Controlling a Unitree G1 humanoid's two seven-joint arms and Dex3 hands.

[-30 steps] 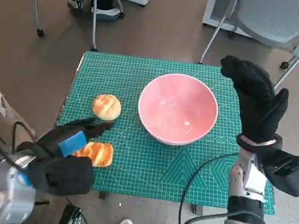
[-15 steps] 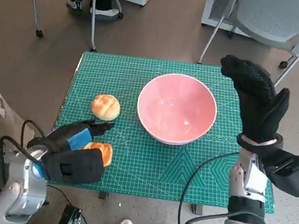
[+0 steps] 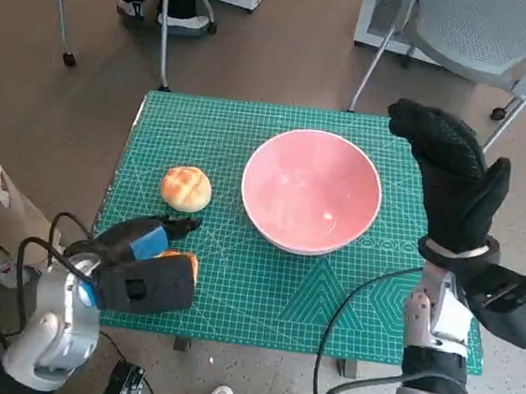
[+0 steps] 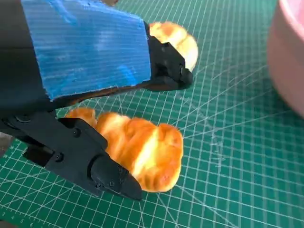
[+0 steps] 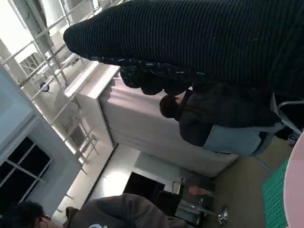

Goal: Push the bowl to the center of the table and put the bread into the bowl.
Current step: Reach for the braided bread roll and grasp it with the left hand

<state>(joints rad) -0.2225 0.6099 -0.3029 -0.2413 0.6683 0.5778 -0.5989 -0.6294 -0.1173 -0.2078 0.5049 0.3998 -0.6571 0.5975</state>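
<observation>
Two pieces of bread lay on the green tabletop (image 3: 250,139): a round bun (image 3: 187,189) well left of the pink bowl (image 3: 311,192), and a longer golden loaf (image 4: 142,154) nearer the front edge. The bowl already sat about mid-tabletop, so the push looked done and the bread was the step in hand. That seemed to be why the left robot hand (image 3: 138,264) was low over the loaf, its blue-taped back upward. In the left wrist view its black fingers (image 4: 107,173) were apart and stood on either side of the loaf, one against the near side and another above it, framing the bread but not visibly clamped on it; the left robot hand held nothing yet. The bun lay just beyond those fingers, apart from the loaf. The right robot hand (image 3: 453,175), gloved, was raised beside the bowl's right rim with fingers spread and nothing in it, probably kept clear so the left could carry bread across.
</observation>
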